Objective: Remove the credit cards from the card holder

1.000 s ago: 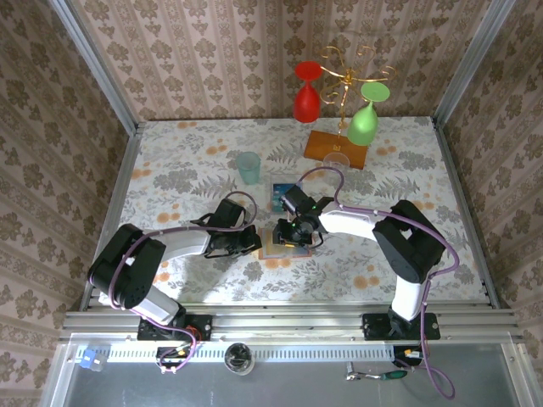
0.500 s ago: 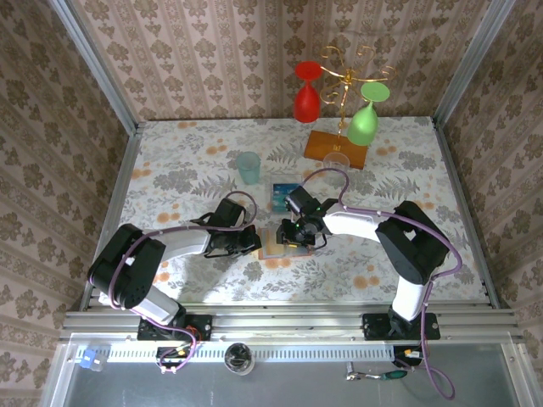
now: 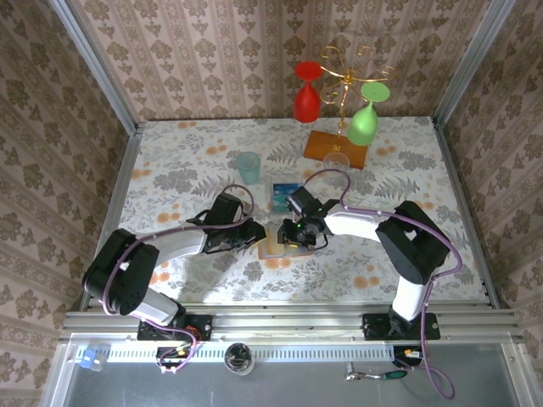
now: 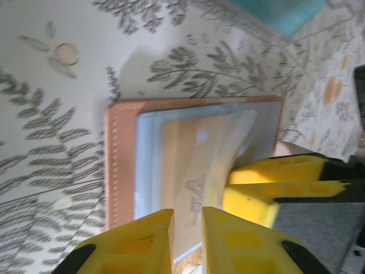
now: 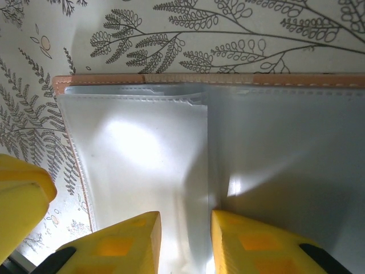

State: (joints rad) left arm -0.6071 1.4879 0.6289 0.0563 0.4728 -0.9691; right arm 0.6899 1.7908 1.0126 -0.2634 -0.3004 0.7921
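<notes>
Both arms fold inward, elbows out. The left arm (image 3: pixel 170 246) lies low, and the left end effector (image 4: pixel 187 212) points down with its fingers a narrow slit apart. The right arm (image 3: pixel 365 222) bends back toward centre. The right end effector (image 5: pixel 185 216) faces it, fingers slightly parted, tips close together.

The card holder (image 5: pixel 268 142) lies open on the leafy counter (image 5: pixel 228 34), with its tan edge along the top and left. The right claw (image 5: pixel 183 225) has its two yellow fingers (image 5: pixel 108 245) a little apart over the shiny grey inside.
</notes>
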